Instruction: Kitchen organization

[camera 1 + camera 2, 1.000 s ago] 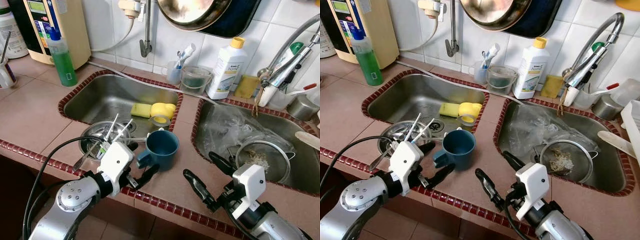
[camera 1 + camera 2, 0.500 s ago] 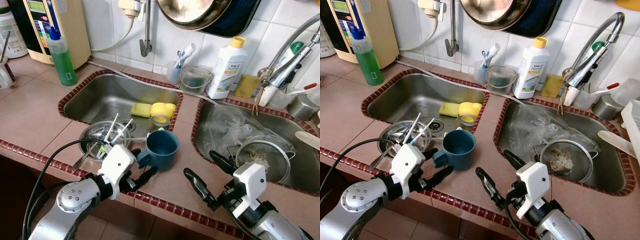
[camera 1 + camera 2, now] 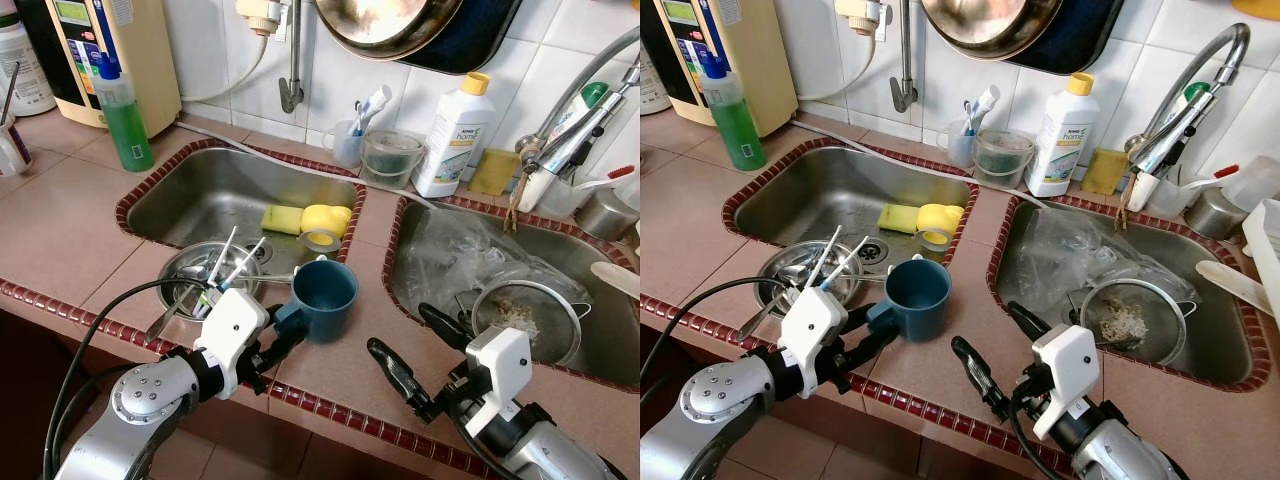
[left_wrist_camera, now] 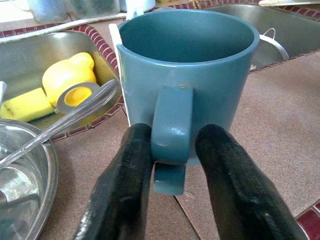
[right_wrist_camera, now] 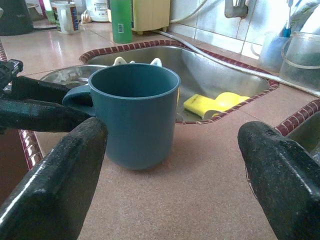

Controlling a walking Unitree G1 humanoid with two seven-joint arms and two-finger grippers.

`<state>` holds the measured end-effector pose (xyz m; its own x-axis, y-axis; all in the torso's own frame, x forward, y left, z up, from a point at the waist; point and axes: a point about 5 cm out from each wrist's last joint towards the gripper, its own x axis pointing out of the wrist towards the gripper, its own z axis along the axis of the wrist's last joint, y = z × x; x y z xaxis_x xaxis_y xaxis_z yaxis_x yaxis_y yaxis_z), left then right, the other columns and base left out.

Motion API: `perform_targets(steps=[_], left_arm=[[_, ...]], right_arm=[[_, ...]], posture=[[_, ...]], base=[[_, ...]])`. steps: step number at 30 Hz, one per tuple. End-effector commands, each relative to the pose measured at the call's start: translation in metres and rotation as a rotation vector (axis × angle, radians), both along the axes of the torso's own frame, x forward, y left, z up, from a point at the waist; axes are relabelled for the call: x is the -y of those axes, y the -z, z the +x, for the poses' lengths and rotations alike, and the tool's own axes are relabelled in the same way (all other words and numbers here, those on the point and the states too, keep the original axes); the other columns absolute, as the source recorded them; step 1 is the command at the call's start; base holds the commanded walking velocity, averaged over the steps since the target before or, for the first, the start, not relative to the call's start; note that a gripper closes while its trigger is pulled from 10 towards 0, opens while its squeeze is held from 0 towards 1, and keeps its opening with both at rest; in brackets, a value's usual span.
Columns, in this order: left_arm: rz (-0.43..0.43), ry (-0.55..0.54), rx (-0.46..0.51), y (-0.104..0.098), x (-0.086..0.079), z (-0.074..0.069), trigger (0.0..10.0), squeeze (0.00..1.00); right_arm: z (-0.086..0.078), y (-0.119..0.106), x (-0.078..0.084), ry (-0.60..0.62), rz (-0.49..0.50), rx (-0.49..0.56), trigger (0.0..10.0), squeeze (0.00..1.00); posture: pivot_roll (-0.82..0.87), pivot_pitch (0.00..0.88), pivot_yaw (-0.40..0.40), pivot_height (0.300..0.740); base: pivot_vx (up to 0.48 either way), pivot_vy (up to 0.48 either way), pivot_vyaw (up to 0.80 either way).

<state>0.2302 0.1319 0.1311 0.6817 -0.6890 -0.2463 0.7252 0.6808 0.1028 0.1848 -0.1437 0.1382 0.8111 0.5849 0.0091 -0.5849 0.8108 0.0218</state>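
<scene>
My left pincer (image 4: 172,165) has its two black fingers (image 4: 125,185) pressed against either side of the handle of the blue mug (image 3: 322,297), pinching it. The mug stands upright on the tiled counter (image 3: 60,230), low and centre in the head views, on the strip between the two sinks. Just to its left sits a metal bowl (image 3: 185,275) holding utensils, at the lip of the left sink (image 3: 215,195). In that sink, above the mug in the frame, lie a yellow sponge (image 3: 282,219) and a grey tape roll (image 3: 324,226). My right pincer (image 3: 415,350) hovers over the counter at the lower right of the frame, fingers spread wide, near the mug but not touching it. The right sink (image 3: 610,345) holds a strainer (image 3: 530,320) and crumpled clear plastic (image 3: 450,250).
</scene>
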Motion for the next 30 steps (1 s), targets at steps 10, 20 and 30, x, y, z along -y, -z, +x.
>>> perform_targets(steps=[10, 20, 30], left_arm=[[-0.055, 0.002, -0.01, -0.006, 0.002, 0.001, 0.0, 0.0], [-0.105, 0.009, -0.01, -0.011, 0.003, 0.001, 0.0, 0.0], [-0.253, -0.03, 0.031, -0.031, 0.008, 0.012, 0.0, 0.0]], right_arm=[[0.002, -0.001, 0.002, 0.018, 0.0, -0.002, 10.0, 0.0], [0.003, -0.001, 0.001, 0.014, 0.003, 0.0, 10.0, 0.0], [0.012, -0.005, -0.002, 0.015, 0.021, 0.022, 10.0, 0.0]], posture=[[-0.1, 0.048, -0.08, 0.74], [-0.1, 0.044, -0.08, 0.74], [-0.1, 0.034, -0.083, 0.74]], base=[[0.0, 0.0, 0.0], [0.0, 0.0, 0.0], [0.0, 0.0, 0.0]])
